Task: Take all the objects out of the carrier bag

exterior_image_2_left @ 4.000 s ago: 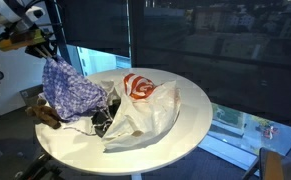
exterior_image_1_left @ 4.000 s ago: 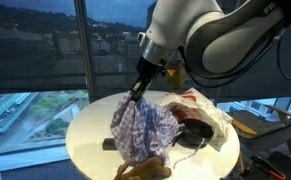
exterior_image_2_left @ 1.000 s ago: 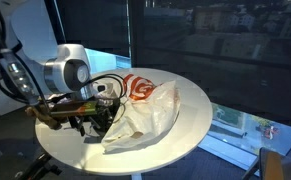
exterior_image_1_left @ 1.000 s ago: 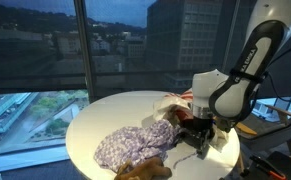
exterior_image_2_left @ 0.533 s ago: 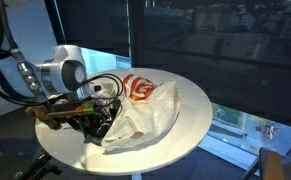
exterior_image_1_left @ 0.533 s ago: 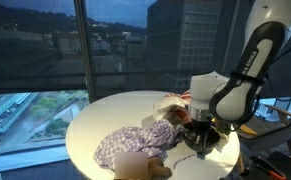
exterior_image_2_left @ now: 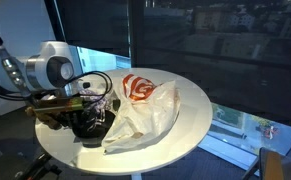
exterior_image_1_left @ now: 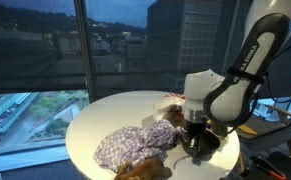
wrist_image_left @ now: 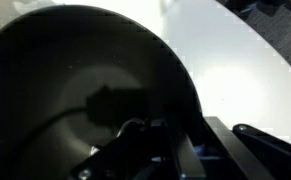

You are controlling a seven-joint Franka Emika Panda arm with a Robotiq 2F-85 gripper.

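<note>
The round table (exterior_image_1_left: 85, 120) holds the bag (exterior_image_2_left: 145, 108), which lies crumpled on its side, and the arm (exterior_image_1_left: 235, 75) bends low over the bag's open end. The cloth (exterior_image_1_left: 133, 146) lies spread just outside that opening, and the plush (exterior_image_1_left: 140, 171) lies past the cloth, farther from the bag. The bowl (wrist_image_left: 75, 80) sits at the bag's mouth with the gripper (exterior_image_1_left: 194, 143) down at its rim, and the jaws clamp it.

One bag (exterior_image_2_left: 145, 108), one cloth (exterior_image_1_left: 133, 146), one bowl (wrist_image_left: 75, 80) (dark), one plush lump (exterior_image_1_left: 145, 172).
</note>
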